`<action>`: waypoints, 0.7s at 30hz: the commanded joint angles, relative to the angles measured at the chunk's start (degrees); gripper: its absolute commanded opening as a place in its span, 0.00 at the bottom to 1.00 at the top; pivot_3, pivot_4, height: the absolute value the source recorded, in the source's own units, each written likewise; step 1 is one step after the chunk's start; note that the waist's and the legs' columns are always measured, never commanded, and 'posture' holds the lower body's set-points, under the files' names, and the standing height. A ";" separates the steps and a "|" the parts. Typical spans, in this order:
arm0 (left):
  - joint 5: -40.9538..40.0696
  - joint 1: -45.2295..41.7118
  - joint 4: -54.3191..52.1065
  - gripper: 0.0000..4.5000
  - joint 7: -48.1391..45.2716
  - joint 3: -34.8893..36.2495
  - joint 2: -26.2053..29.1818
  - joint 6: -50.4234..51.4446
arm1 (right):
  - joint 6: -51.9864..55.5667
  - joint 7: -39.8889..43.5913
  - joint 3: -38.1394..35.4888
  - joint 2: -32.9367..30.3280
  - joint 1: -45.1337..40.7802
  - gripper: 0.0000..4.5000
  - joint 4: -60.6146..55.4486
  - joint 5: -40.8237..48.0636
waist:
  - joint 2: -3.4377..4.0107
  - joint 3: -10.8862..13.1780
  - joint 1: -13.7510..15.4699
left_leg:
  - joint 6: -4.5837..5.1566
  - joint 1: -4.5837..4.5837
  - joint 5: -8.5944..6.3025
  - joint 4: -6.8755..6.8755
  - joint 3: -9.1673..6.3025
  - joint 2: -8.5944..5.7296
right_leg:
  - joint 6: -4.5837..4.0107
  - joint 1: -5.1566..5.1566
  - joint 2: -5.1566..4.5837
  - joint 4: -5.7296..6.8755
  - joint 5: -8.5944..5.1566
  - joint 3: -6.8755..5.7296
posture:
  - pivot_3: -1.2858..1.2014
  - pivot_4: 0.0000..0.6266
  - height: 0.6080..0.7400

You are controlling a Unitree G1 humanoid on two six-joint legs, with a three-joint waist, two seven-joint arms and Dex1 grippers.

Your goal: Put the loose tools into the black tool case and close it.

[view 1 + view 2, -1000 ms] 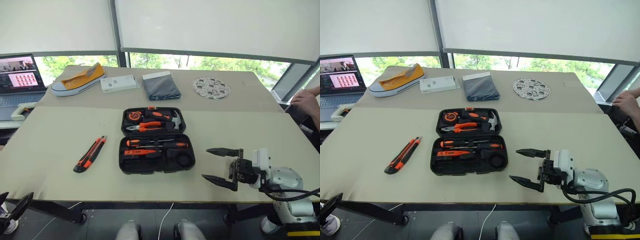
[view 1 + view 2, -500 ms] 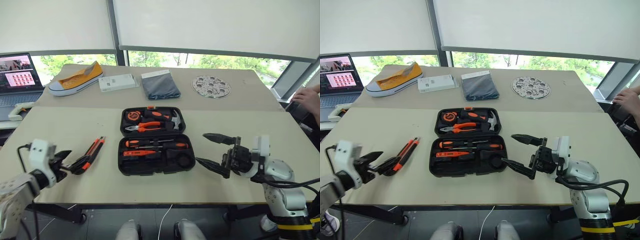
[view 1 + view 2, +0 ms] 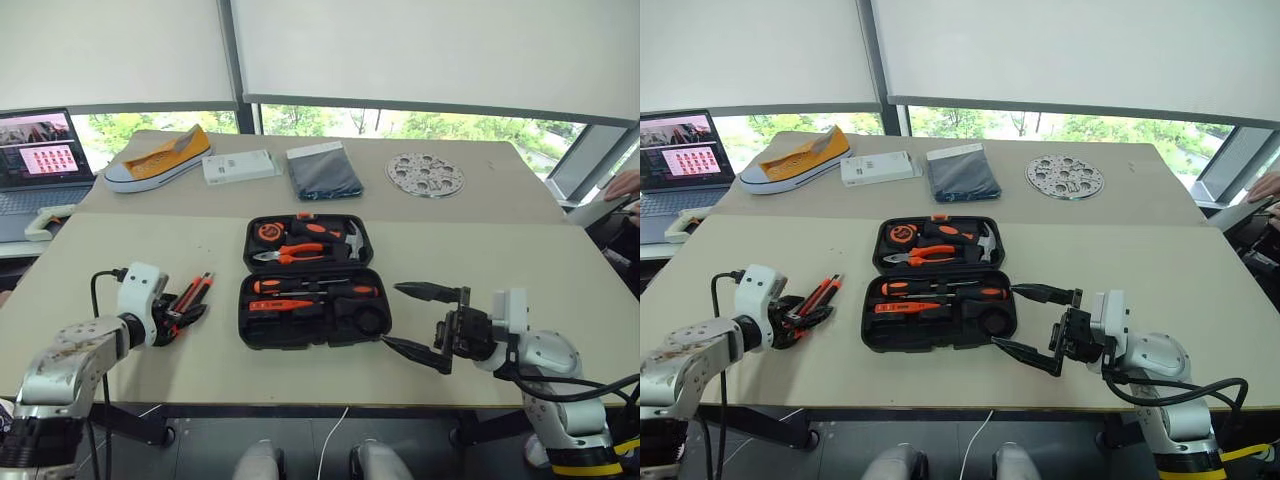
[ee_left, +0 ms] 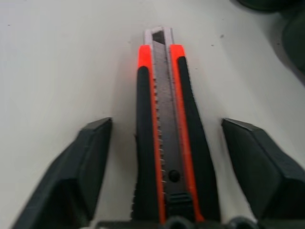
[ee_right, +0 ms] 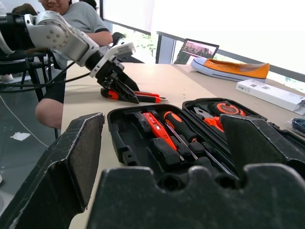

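Note:
The black tool case (image 3: 243, 318) lies open mid-table, with orange-handled screwdrivers (image 3: 300, 287) in its near half and pliers, hammer and tape measure in the far half. An orange-black utility knife (image 3: 192, 295) lies on the table left of the case. My left gripper (image 3: 185, 314) straddles the knife's near end. In the left wrist view the knife (image 4: 167, 157) runs between both fingers (image 4: 81, 167) with a gap on each side, so it is open. My right gripper (image 3: 391, 315) hovers open at the case's near right corner, pointing left.
Along the far table: a yellow shoe (image 3: 160, 157), a white box (image 3: 238, 167), a dark folded cloth (image 3: 322, 170), a perforated metal disc (image 3: 424, 174). A laptop (image 3: 40, 155) stands far left. A person's hand (image 3: 625, 185) is at the right edge.
My left arm swung in from the lower left and set its gripper around the knife's near end, fingers narrowing. My right gripper drifted left toward the case.

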 commanded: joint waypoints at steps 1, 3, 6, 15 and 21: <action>1.24 2.70 1.58 0.42 -3.16 -0.79 1.55 0.31 | 0.14 -0.10 -1.00 -1.17 -0.70 1.00 -2.40 0.96 | 0.02 -0.01 -0.04 | 0.00 0.00 0.00 0.00 0.00 0.00 | -0.01 -0.01 0.00 0.00 0.01 0.01 | 0.52 0.24 1.00; 0.72 2.76 1.95 0.36 -5.64 0.54 2.55 -1.32 | -0.01 0.23 -1.69 -1.84 -0.71 1.00 -2.16 1.19 | 0.04 -0.02 -0.31 | 0.00 -0.01 0.00 0.00 0.01 0.02 | -0.03 -0.02 0.00 0.00 0.02 0.02 | 0.52 0.24 1.00; -2.69 0.82 2.94 0.36 -12.52 3.79 2.91 -6.13 | -0.68 0.73 -2.75 -2.82 -0.05 1.00 -1.46 1.33 | 0.04 -0.02 -0.46 | 0.00 -0.08 -0.01 -0.01 0.03 0.02 | -0.04 -0.08 0.02 -0.01 -0.01 0.02 | 0.52 0.24 1.00; -7.06 -9.20 -6.81 0.36 -41.48 -8.00 5.73 -16.74 | -1.74 3.46 -5.45 -6.03 0.22 1.00 0.82 0.95 | -0.22 0.13 0.31 | 0.01 -0.38 0.00 0.06 0.01 -0.09 | 0.03 -0.13 -0.11 -0.14 0.00 -0.12 | 0.52 0.24 1.00; 0.41 -17.75 -6.03 0.36 -39.82 -20.19 -1.77 -19.69 | -1.02 2.88 -8.25 -8.53 2.04 1.00 1.09 0.22 | -0.21 0.16 0.18 | 0.04 -0.44 0.00 0.08 -0.04 -0.10 | 0.17 -0.11 0.11 -0.17 0.00 0.01 | 0.52 0.24 1.00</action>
